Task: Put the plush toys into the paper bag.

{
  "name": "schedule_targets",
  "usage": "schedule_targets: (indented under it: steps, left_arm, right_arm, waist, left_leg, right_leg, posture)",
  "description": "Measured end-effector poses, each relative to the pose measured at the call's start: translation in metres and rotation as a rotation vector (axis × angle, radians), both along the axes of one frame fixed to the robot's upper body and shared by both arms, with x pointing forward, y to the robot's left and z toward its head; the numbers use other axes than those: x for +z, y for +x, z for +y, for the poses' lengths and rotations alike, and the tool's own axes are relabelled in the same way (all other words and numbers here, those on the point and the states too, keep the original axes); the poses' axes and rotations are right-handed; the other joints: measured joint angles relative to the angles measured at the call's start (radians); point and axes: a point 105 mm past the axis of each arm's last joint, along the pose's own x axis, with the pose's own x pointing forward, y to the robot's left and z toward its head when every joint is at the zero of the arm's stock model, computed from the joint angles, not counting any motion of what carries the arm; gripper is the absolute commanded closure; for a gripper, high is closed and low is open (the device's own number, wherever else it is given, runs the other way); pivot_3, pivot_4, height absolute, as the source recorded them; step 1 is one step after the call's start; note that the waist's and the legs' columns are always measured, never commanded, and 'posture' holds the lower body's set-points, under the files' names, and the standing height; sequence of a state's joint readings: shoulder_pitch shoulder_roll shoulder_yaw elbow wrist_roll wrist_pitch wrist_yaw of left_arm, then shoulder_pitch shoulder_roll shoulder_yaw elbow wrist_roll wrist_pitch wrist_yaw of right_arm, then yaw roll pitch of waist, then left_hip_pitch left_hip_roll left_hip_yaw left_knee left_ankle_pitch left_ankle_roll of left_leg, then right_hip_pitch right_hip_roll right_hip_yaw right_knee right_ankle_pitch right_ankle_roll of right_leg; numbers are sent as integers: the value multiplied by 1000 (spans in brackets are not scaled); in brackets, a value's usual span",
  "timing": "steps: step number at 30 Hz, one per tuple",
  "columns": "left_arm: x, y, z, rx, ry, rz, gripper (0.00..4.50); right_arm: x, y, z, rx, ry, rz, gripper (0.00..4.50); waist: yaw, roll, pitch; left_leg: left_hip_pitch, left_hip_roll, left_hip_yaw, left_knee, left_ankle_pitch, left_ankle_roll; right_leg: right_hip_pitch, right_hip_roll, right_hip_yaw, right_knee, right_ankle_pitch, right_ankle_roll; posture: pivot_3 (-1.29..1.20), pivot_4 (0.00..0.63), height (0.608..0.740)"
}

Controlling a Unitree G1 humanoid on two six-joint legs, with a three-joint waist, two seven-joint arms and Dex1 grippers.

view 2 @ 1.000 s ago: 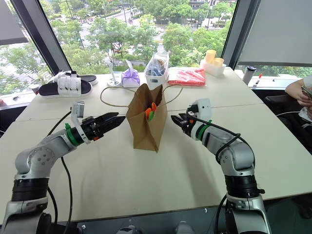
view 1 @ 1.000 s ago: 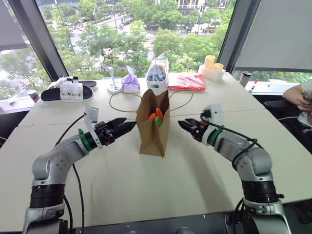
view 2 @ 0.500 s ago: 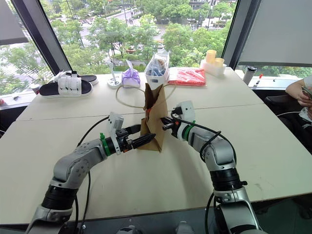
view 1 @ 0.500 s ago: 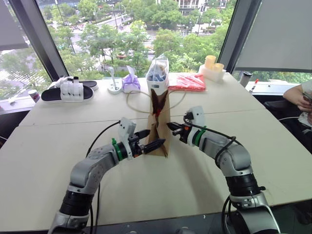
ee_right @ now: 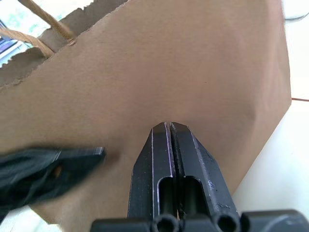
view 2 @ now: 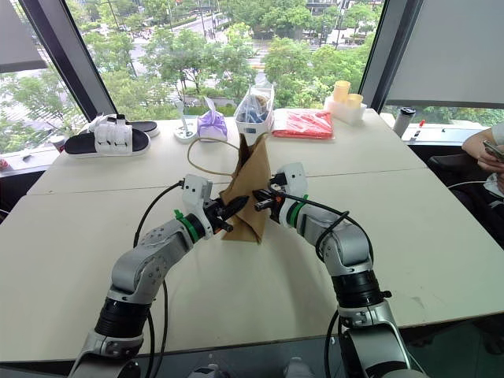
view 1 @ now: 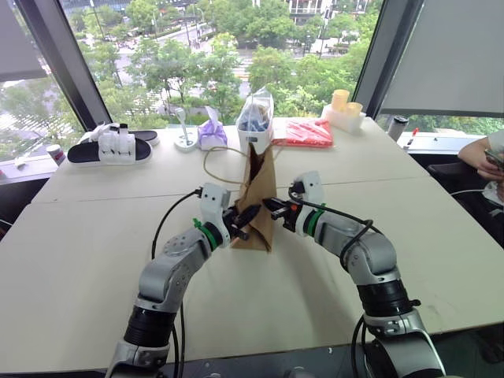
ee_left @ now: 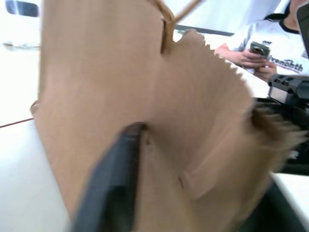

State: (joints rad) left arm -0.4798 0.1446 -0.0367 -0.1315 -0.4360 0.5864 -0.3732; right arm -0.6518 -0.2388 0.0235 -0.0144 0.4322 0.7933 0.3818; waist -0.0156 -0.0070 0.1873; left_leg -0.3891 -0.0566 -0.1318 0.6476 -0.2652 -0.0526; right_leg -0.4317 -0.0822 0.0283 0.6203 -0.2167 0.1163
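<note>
Since a second ago both arms have swung inward from either side of the bench [view 1: 94,260], and the brown kraft paper bag with thin tan loop handles [view 1: 258,206], which then stood open with the orange and green plush toys showing at its mouth, is now pressed flat between them, its top pinched into a narrow peak so the toys are hidden from view. The left tool [view 1: 246,216] presses against the bag's left face near its middle; one black finger [ee_left: 113,183] lies against the paper, and whether its fingers actually grip the paper cannot be told. The right tool [view 1: 268,206] has its two black fingers [ee_right: 159,164] brought tightly together, their tips touching the bag's right face. The bag stands between the two tools, its base on the bench and its handles trailing beyond it. Farther past the tools sit a purple tissue pouch [view 1: 210,132], a flat red packet [view 1: 303,132] and a black and white slipper [view 1: 110,148].
</note>
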Motion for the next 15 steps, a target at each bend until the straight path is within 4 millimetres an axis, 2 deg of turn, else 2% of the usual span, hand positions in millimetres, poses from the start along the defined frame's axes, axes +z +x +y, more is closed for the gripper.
schedule_targets:
  steps: [1, 5, 8, 9, 10, 11, 12, 14, 15]
  left_arm:
    - [1, 1, 2, 12, -4, 1, 4446]
    - [4, 3, 1, -12, -8, 6, 4446]
    - [12, 6, 2, -70, -6, -11, 4446]
    - [17, 6, 4, -78, -18, -22, 4446]
    - [20, 8, -9, -224, -17, -14, 4446]
    - [26, 14, -9, -349, 7, -6, 4446]
    - [28, 15, -7, -361, 10, -9, 4446]
    - [39, 21, -6, -503, 24, -11, 4446]
    - [44, 21, -7, -576, 27, -18, 4446]
  right_arm:
    - [0, 0, 0, -1, -2, 1, 4500]
    - [1, -2, -8, -11, -21, 4, 4500]
    - [13, -9, -25, -25, -31, -24, 4500]
    - [23, -10, -35, -47, -21, -53, 4500]
    - [25, -28, -53, -27, -12, -39, 4500]
    - [28, -55, -75, 1, -20, -39, 4500]
    - [30, -60, -78, 6, -23, -40, 4500]
    - [40, -88, -102, 4, -49, -53, 4500]
    - [47, -101, -106, 18, -61, -70, 4500]
  waist:
    - [0, 0, 0]
    - [3, 0, 0]
    - [5, 0, 0]
    - [0, 0, 0]
    - [10, 0, 0]
    - [29, 1, 1]
    - [27, 1, 1]
    - [27, 1, 1]
    - [23, 1, 1]
  left_leg:
    - [0, 0, 0, 0, 0, 0]
    - [0, 0, 0, 0, 0, 0]
    - [-1, 0, -1, 1, 0, 0]
    - [0, 0, 0, 1, 0, 0]
    - [-2, 0, -4, 0, 0, 0]
    - [-3, -1, -5, 0, 0, 0]
    - [-3, 0, -4, 0, 0, 0]
    - [-2, -1, -2, 1, 0, 1]
    - [-1, 0, -1, 1, -1, 2]
  right_leg:
    - [0, 0, 0, 0, 0, 0]
    - [0, 0, 0, 0, 0, 0]
    - [0, 0, -1, -1, 0, 0]
    - [1, 0, 0, -1, 0, 0]
    - [0, 0, -3, -1, 0, 0]
    - [1, 1, -5, -1, 0, 0]
    - [1, 1, -4, -3, 0, 0]
    - [2, 0, -4, -5, 0, 0]
    - [4, 0, -4, -6, 0, 0]
  posture:
    - [0, 150, 740]
    - [0, 150, 740]
    - [0, 150, 740]
    - [0, 150, 740]
    - [0, 150, 740]
    - [0, 150, 740]
    - [0, 150, 740]
    - [0, 150, 740]
    - [0, 150, 740]
